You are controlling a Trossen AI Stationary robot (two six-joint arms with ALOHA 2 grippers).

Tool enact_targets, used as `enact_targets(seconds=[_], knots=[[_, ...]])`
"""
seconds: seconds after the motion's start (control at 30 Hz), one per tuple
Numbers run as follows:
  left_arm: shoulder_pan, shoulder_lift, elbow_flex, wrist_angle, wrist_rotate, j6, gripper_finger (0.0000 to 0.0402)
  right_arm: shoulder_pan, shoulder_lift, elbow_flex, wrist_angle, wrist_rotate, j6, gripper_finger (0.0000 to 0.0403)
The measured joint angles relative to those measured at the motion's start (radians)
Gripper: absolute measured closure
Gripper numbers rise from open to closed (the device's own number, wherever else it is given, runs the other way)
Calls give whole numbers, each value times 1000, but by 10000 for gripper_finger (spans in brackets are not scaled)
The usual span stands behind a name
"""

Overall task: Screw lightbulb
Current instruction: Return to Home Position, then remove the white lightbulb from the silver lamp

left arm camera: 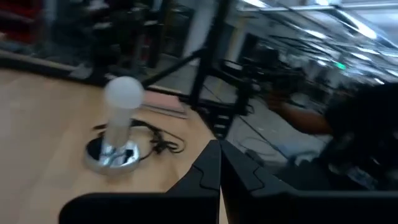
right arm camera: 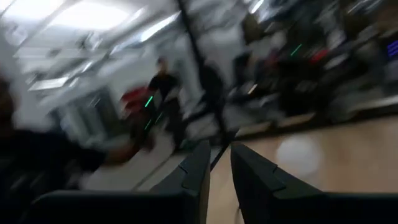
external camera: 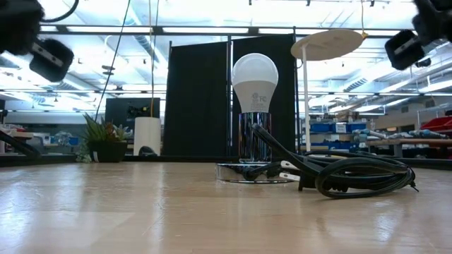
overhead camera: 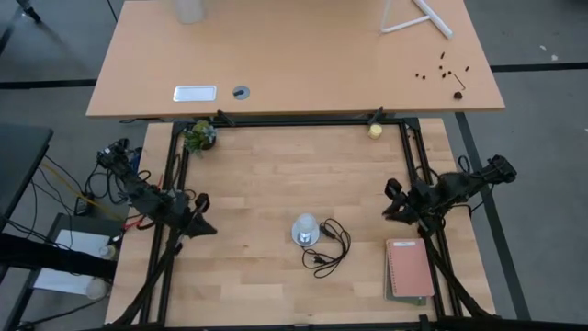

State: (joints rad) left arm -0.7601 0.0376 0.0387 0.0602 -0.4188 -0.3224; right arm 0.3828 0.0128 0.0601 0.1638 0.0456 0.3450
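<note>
The white pear-shaped lightbulb [overhead camera: 305, 224] stands upright with its base in the chrome socket on the round silvery socket disc [external camera: 244, 171], mid-table; it also shows in the low view [external camera: 255, 81] and the left wrist view [left arm camera: 123, 93]. The black cord [overhead camera: 333, 246] lies coiled beside the disc. My left gripper [overhead camera: 200, 213] hangs at the table's left edge, shut and empty. My right gripper [overhead camera: 393, 200] hangs at the right edge, its fingers [right arm camera: 199, 163] a narrow gap apart, empty. Both are well clear of the bulb.
A pinkish notebook [overhead camera: 409, 268] lies at the near right. A small potted plant [overhead camera: 198, 136] and a yellowish ball [overhead camera: 375, 131] sit at the far corners. A black frame [overhead camera: 303, 119] borders the table. A person [right arm camera: 163, 81] stands in the room beyond.
</note>
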Motion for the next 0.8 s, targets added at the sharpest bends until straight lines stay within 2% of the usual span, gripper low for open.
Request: enact_targets(seconds=[0.13, 0.4, 0.6, 0.8], knots=[[0, 65, 0, 66, -73, -79, 394, 0, 2, 0, 81, 129, -5, 327], [0, 361, 0, 323, -170, -22, 394, 0, 117, 42, 87, 185, -104, 310], [0, 599, 0, 487, -264, -22, 391, 0, 324, 174, -20, 259, -97, 279], [0, 833, 45, 605, -338, -22, 340, 0, 624, 377, -244, 321, -19, 249]])
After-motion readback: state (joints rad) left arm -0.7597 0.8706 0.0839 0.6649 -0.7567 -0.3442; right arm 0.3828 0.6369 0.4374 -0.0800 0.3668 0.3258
